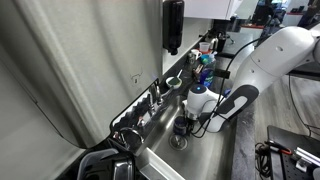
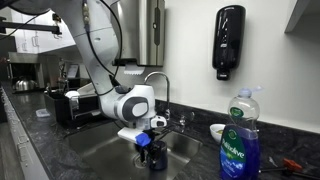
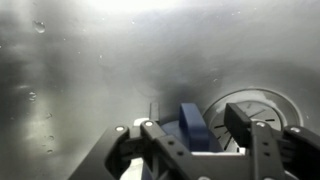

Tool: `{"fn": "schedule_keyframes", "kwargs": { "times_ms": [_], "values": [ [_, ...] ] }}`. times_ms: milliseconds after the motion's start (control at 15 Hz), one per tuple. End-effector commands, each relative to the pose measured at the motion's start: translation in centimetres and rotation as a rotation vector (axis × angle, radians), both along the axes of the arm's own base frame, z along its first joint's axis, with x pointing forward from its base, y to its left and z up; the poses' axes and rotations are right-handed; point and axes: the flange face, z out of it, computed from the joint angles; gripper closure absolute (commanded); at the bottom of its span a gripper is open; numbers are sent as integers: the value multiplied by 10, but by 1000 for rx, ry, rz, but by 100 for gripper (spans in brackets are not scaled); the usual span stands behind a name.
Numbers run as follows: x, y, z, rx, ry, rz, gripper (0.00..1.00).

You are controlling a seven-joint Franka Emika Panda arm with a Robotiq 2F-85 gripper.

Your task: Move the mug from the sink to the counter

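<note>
Grasp step, by judgement: the jaws should be centred over the handle of the mug (image 3: 194, 126) & shut firmly before any lift twd. the counter (image 2: 35, 150). Mug stands in the sink (image 3: 60, 80), just beside the drain (image 3: 262, 104). Jaws are set part open, astride its handle; a gap is seen drain-side, nothing gripped.

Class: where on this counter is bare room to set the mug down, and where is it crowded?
Bare: the counter stretch between the sink and the dark appliance. Crowded: beside the soap bottle and small bowl, and along the faucet.
</note>
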Motion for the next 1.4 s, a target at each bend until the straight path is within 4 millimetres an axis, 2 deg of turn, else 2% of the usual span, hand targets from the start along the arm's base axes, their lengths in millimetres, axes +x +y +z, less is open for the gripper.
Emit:
{"fn": "schedule_keyframes", "kwargs": {
  "times_ms": [0,333,400,533,733,1000,1333],
  "values": [
    [4,0,-3,-12,-13,20,63],
    [1,2,5,-17,-28,30,96],
    [1,3,8,-17,-35,36,99],
    [-3,4,15,-20,-46,45,96],
    [-12,2,33,-11,-73,58,96],
    [-31,-9,70,-7,-100,62,96],
    [-54,-22,125,4,-123,7,96]
  ]
}}
